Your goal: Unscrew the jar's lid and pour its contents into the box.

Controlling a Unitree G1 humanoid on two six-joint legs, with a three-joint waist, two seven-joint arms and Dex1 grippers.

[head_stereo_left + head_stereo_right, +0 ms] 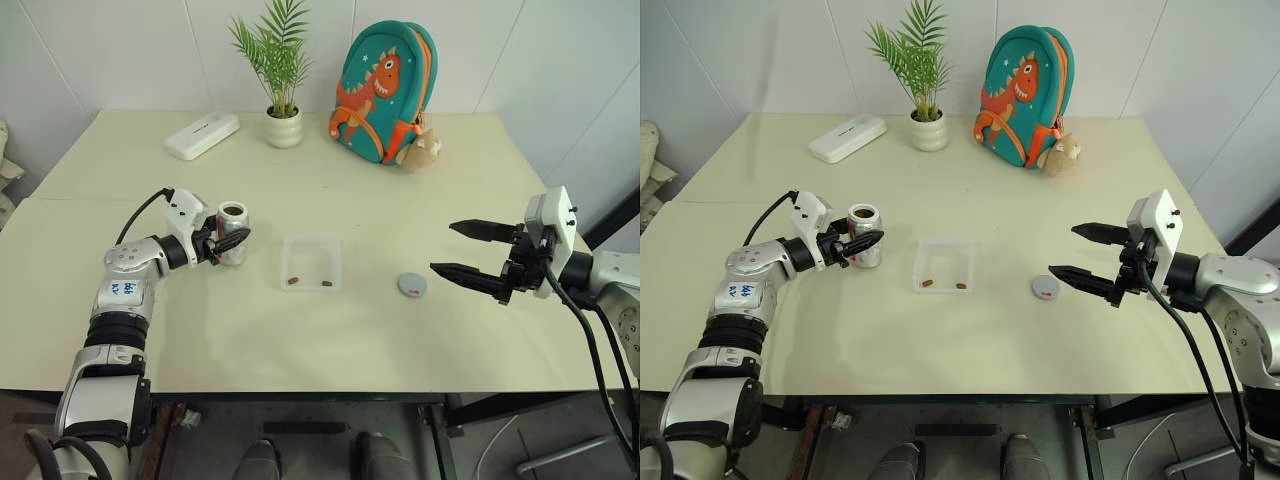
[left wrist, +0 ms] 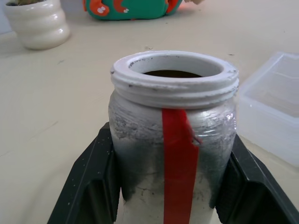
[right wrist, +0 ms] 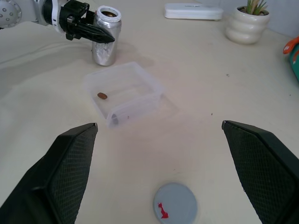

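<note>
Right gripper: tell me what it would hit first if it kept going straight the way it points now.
Probably the box; the open right gripper aims over the lid toward it, though it might pass above.

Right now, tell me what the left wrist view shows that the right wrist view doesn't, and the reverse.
Left wrist view alone: the jar's threaded white rim and red strip up close, and the foot of the backpack.

Right wrist view alone: the grey lid lying on the table between the open right claw's fingers, a brown pellet in the box, and the white case.

Both: the open jar gripped by the left claw, the box, the plant pot.
</note>
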